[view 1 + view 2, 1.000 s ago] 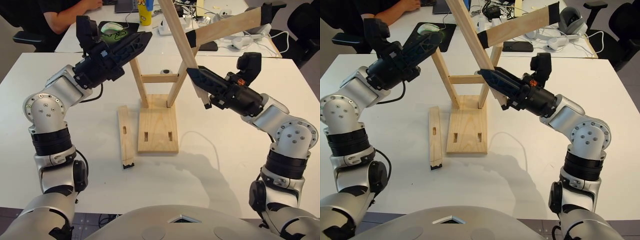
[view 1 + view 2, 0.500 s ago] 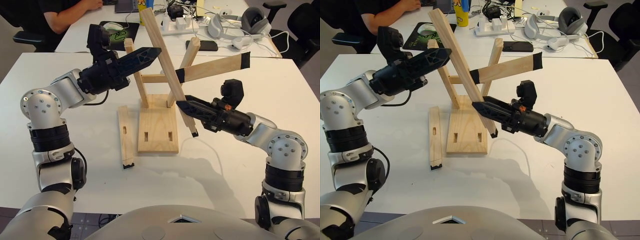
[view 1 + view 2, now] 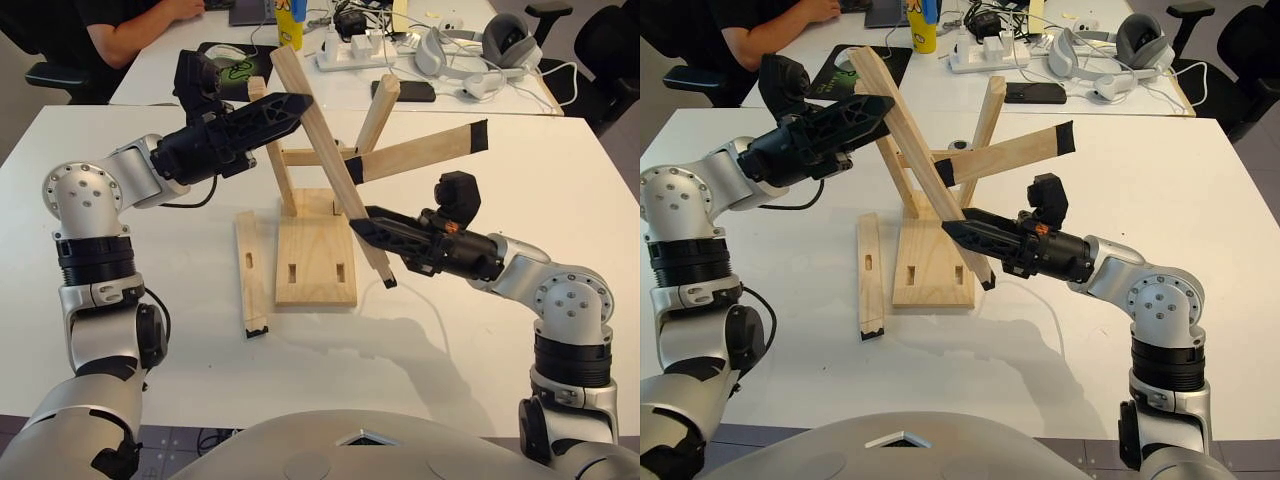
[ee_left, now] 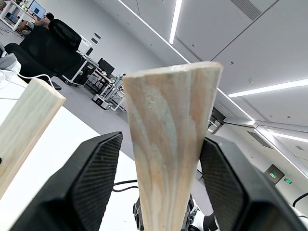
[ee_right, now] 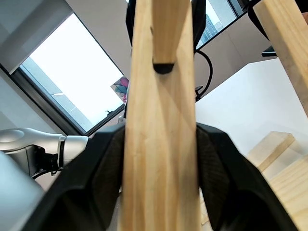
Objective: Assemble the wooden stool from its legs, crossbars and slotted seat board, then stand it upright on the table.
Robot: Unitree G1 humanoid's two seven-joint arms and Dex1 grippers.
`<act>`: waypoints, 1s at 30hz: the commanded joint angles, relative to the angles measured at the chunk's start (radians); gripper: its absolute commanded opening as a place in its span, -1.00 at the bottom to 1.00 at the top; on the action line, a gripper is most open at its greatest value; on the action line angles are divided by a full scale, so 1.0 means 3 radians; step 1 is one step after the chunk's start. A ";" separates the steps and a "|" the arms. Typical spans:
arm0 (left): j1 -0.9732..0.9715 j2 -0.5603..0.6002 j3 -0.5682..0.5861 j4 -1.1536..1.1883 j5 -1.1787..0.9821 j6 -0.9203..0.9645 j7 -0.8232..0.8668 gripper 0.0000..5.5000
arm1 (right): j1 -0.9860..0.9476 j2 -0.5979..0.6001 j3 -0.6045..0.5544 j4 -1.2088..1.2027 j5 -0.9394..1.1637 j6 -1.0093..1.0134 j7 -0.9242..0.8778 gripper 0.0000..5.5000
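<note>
The two head cameras are looking forward and down over the white table (image 3: 480,330), sharing one scene. Each wrist camera is sitting close behind its own fingers. The one at the left gripper (image 4: 163,139) is facing the ceiling. The one at the right gripper (image 5: 161,139) is facing along the long pale wooden leg (image 3: 322,135), which both are clamping.

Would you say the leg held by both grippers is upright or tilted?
Tilted: the leg slants from the left gripper down to the right gripper.
</note>
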 commanded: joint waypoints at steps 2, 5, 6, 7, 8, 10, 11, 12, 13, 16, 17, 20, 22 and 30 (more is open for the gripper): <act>-0.0011 0.0068 -0.0067 -0.0043 0.0128 0.0071 -0.0014 0.01 | 0.0003 -0.0076 0.0084 -0.0044 -0.0055 -0.0017 0.0167 -0.25; -0.0006 0.0071 -0.0075 -0.0049 0.0147 0.0090 -0.0042 0.01 | 0.0010 -0.0100 0.0117 -0.0042 -0.0123 -0.0046 0.0214 -0.25; 0.0006 0.0076 -0.0081 -0.0065 0.0152 0.0102 -0.0058 0.01 | 0.0012 -0.0101 0.0122 -0.0039 -0.0142 -0.0052 0.0227 -0.25; 0.0015 0.0083 -0.0099 -0.0075 0.0170 0.0111 -0.0077 -0.03 | 0.0016 -0.0102 0.0123 -0.0034 -0.0158 -0.0059 0.0238 -0.25; 0.0024 0.0089 -0.0111 -0.0084 0.0184 0.0119 -0.0094 -0.05 | 0.0017 -0.0101 0.0124 -0.0030 -0.0168 -0.0063 0.0245 -0.25; 0.0046 0.0104 -0.0122 -0.0112 0.0206 0.0121 -0.0129 -0.13 | 0.0015 -0.0105 0.0132 -0.0023 -0.0208 -0.0072 0.0263 -0.25; 0.0060 0.0122 -0.0147 -0.0131 0.0246 0.0099 -0.0165 -0.22 | 0.0016 -0.0103 0.0133 -0.0019 -0.0229 -0.0078 0.0272 -0.25; 0.0084 0.0139 -0.0166 -0.0154 0.0281 0.0079 -0.0200 -0.27 | 0.0017 -0.0101 0.0132 -0.0015 -0.0254 -0.0082 0.0283 -0.25; 0.0103 0.0153 -0.0180 -0.0173 0.0310 0.0064 -0.0232 -0.27 | 0.0018 -0.0102 0.0131 -0.0013 -0.0275 -0.0086 0.0292 -0.25; 0.0155 0.0204 -0.0215 -0.0228 0.0422 -0.0023 -0.0332 -0.27 | 0.0034 -0.0130 0.0128 -0.0001 -0.0352 -0.0105 0.0340 -0.25; 0.0165 0.0222 -0.0224 -0.0236 0.0457 -0.0056 -0.0366 -0.27 | 0.0038 -0.0135 0.0127 0.0006 -0.0377 -0.0109 0.0355 -0.25; 0.0180 0.0254 -0.0212 -0.0241 0.0513 -0.0134 -0.0467 -0.27 | 0.0039 -0.0149 0.0111 0.0032 -0.0471 -0.0134 0.0397 -0.25; 0.0213 0.0297 -0.0238 -0.0276 0.0603 -0.0240 -0.0561 -0.27 | 0.0015 -0.0171 0.0128 0.0075 -0.0576 -0.0184 0.0426 -0.25; 0.0346 0.0264 -0.0160 -0.0382 0.0710 -0.0547 -0.0729 -0.27 | -0.0033 -0.0180 0.0148 0.0209 -0.0792 -0.0309 0.0534 -0.25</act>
